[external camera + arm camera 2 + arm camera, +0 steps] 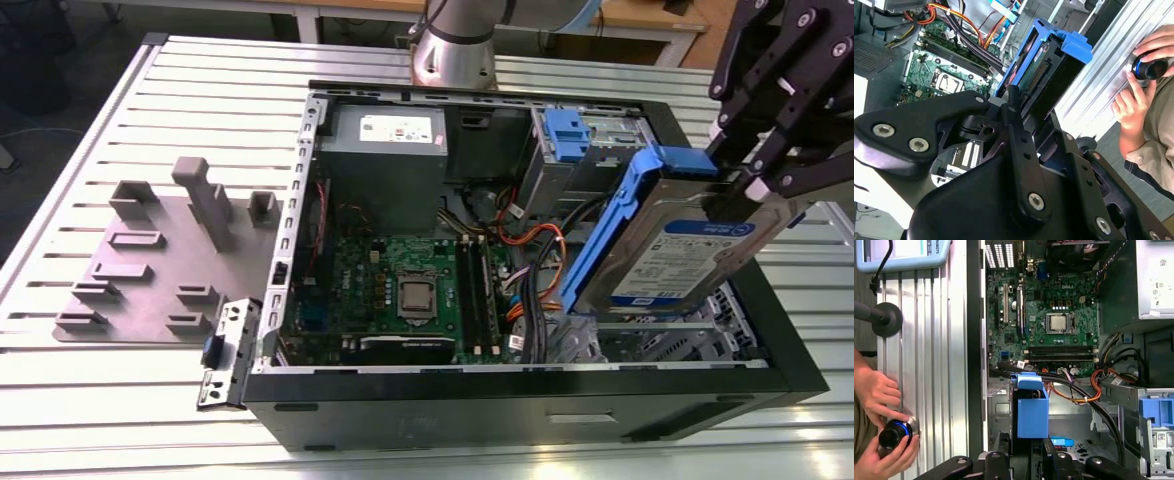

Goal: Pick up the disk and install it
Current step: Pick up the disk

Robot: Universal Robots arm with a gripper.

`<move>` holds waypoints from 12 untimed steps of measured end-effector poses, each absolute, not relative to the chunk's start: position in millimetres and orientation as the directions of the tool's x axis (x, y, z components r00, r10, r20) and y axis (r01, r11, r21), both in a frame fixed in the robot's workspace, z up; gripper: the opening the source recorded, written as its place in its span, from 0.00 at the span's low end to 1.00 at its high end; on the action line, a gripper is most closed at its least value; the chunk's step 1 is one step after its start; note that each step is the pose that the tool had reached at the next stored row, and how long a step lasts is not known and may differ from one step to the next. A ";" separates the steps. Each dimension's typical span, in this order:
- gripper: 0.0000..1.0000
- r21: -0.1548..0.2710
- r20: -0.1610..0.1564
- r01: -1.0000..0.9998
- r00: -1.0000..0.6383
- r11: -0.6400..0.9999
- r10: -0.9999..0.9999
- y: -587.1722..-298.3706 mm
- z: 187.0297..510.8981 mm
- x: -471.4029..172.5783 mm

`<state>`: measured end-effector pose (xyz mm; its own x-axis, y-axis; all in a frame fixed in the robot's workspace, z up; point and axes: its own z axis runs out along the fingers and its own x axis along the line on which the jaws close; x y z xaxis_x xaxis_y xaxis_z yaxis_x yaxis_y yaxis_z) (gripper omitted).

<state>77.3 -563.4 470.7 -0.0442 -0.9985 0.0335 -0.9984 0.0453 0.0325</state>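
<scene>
The disk (681,250), a silver hard drive with a blue-and-white label in a blue plastic frame, hangs tilted and nearly on edge over the open computer case (534,385), at the exterior view's right. My black gripper (750,185) is shut on its upper end. Below the disk lies the case's drive bay area (667,340) with metal brackets. In the second wrist view the disk (1041,75) sticks out past the gripper (1021,117) toward the case. In the first wrist view the blue frame (1031,412) stands between the fingers (1050,456) above the case floor.
Inside the case are a motherboard (400,290), a grey power supply box (387,135), orange and black cables (527,240) and a fixed blue-handled caddy (567,135). A grey fixture plate (160,260) lies at the exterior view's left. A person's hands (881,400) hold a black knob (893,436) beside the case.
</scene>
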 end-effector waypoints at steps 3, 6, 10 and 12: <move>0.35 0.032 0.034 -0.998 -0.044 0.045 -0.998 -563.4 470.7 79.9; 0.35 0.032 0.034 -0.998 -0.044 0.045 -0.998 -563.4 470.7 80.6; 0.35 0.033 0.034 -0.998 -0.044 0.045 -0.998 -563.4 470.7 80.6; 0.35 0.032 0.034 -0.998 -0.044 0.045 -0.998 -563.4 470.7 80.6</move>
